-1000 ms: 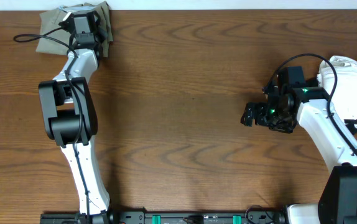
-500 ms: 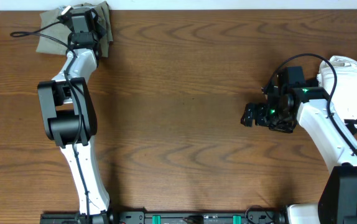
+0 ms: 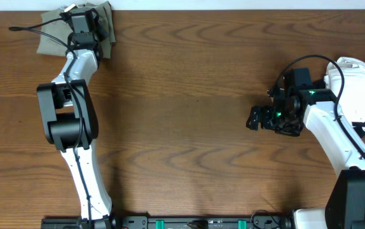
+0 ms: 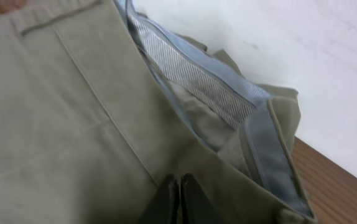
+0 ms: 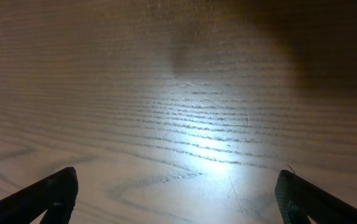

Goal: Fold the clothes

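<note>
Left gripper (image 4: pixel 179 198): fingers pressed together, nothing seen between them, tips over the clothes (image 4: pixel 66 130). The clothes are khaki with pale waistband lining showing, bunched at the table's (image 3: pixel 189 95) 10 o'clock corner. Right gripper (image 5: pixel 177 190): jaws spread wide, holding nothing, above the wood toward 3 o'clock.
</note>
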You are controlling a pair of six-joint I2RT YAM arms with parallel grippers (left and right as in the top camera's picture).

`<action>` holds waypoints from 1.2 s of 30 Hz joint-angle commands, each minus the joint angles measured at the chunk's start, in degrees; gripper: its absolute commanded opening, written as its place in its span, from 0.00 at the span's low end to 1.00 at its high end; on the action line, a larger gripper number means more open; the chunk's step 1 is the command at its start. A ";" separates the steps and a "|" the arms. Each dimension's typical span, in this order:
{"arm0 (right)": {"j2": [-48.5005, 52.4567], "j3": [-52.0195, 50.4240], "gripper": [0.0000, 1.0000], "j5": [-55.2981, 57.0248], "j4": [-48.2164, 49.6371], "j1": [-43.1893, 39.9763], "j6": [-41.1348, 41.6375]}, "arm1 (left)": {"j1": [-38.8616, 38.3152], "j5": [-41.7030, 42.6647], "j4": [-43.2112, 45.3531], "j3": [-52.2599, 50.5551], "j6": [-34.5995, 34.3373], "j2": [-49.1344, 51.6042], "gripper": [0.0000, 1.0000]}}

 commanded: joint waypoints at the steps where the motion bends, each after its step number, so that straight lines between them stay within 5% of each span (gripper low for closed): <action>1: -0.02 -0.37 0.99 0.17 -0.20 0.04 -0.87 | 0.85 -1.09 0.24 0.52 1.57 -2.60 0.07; 4: -0.02 -0.37 0.99 0.15 -0.02 0.04 -0.85 | 0.83 -1.07 -0.98 0.52 1.55 -7.26 0.08; 11: -0.09 -0.35 0.99 -3.15 0.00 0.04 -0.83 | 0.44 -1.07 -12.68 0.52 1.53 -23.43 0.41; 14: -0.42 -0.33 0.99 -6.54 -0.63 0.04 -0.85 | 0.33 -1.07 -20.06 0.52 1.51 -32.11 0.60; 16: -1.03 -0.33 0.99 -8.70 -0.94 0.04 -0.87 | 0.33 -1.05 -25.66 0.52 1.51 -38.21 0.84; 25: -13.94 -0.28 0.99 -11.43 -5.40 0.04 0.33 | 0.35 4.72 -45.64 0.52 1.03 -63.78 0.87; 36: -43.39 -0.28 0.99 -11.23 -13.97 0.04 1.36 | 0.33 23.65 -66.20 -1.31 -0.55 -84.91 0.86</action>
